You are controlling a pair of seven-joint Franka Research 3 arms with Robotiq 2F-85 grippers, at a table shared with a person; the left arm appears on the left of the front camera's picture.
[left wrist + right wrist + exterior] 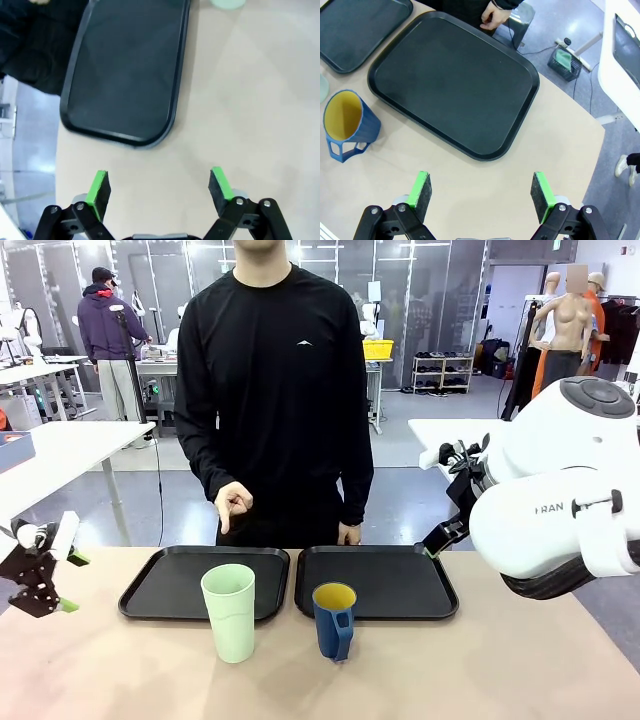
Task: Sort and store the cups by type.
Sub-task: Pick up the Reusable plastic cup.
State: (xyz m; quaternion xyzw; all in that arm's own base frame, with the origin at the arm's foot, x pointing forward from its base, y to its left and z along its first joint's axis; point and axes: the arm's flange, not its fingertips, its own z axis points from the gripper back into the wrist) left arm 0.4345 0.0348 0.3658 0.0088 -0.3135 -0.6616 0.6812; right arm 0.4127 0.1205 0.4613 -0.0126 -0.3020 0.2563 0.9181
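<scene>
Two cups stand upright on the tan bench (520,660), and both are well apart from the grippers. The pale green tumbler (229,612) is on the bare bench, just in front of the near edge of the left tray (150,595) and not inside it. The dark blue mug (334,622), which is yellow inside, stands to the right of the tumbler, just in front of the near left corner of the right tray (400,585). In the right wrist view a narrow strip of bench lies between the mug and the tray rim, and the handle of the mug is turned toward the robot's side. The two black trays lie side by side, near each other but not touching.

The left gripper (73,582) hangs at the left end of the bench, low above the surface. Its fingers are spread wide and it holds nothing; in its wrist view there is just bench between the green pads. The right gripper (482,187) is also wide open and holds nothing. It hovers over the bench on the near side of the right tray, with the mug farther off.

The person (275,370) stands at the far side of the bench. The pointing hand (232,506) is raised above the far edge of the left tray, with a finger directed downward. The other hand (349,533) is at the far edge of the right tray.
</scene>
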